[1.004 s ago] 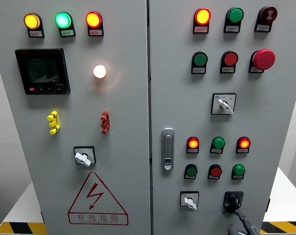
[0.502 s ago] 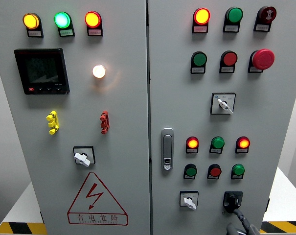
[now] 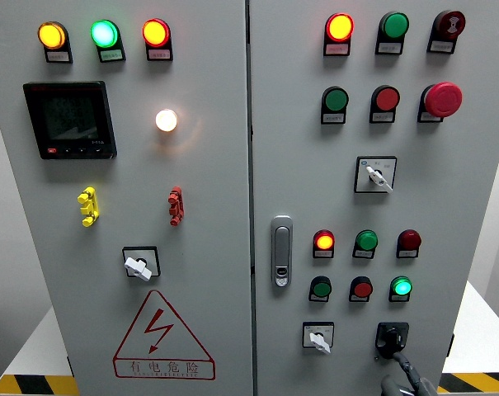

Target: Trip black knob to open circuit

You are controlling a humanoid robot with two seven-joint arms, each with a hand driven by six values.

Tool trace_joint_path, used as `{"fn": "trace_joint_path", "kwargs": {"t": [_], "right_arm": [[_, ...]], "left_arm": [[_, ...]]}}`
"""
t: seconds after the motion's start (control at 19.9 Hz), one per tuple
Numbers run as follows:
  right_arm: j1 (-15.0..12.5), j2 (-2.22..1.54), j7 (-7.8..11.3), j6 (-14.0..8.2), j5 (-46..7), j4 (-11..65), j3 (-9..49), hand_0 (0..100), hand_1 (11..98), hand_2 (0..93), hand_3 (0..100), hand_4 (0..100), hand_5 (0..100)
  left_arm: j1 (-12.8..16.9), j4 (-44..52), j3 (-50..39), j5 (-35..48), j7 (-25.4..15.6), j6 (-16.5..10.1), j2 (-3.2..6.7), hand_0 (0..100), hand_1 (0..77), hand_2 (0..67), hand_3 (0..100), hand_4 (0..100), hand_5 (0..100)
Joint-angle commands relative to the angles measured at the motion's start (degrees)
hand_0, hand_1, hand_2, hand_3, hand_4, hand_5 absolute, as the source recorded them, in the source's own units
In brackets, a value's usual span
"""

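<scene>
Starting at the cabinet's (image 3: 208,165) left door, a dark meter screen (image 3: 70,120) sits near the top left corner under three lit lamps, with a white switch (image 3: 140,263) and a red warning triangle (image 3: 162,337) lower down. Past the door handle (image 3: 282,251), another white switch (image 3: 317,336) sits near the right door's bottom edge. The black knob (image 3: 392,338) is just right of it, and the right hand (image 3: 407,381) reaches up from the bottom edge, one finger touching the knob; I cannot tell how far the fingers are spread.
</scene>
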Motion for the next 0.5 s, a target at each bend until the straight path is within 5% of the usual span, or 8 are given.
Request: {"fn": "trace_joint_path", "kwargs": {"t": [0.0,0.45], "right_arm": [[-0.2,0.0,-0.01,-0.1,0.0,-0.1,0.0,100,55.2,2.0,97,100,100],[-0.2,0.0,0.08,-0.2,0.0,-0.1,0.5,100,54.2,2.2,97,100,100]], "left_arm": [[0.1,0.0,0.0,0.0,0.0,0.0,0.02,0,3.0,13.0,21,7,1],[0.0,0.0,0.0,0.0,0.0,0.0,0.02,0,3.0,13.0,21,7,1]]}}
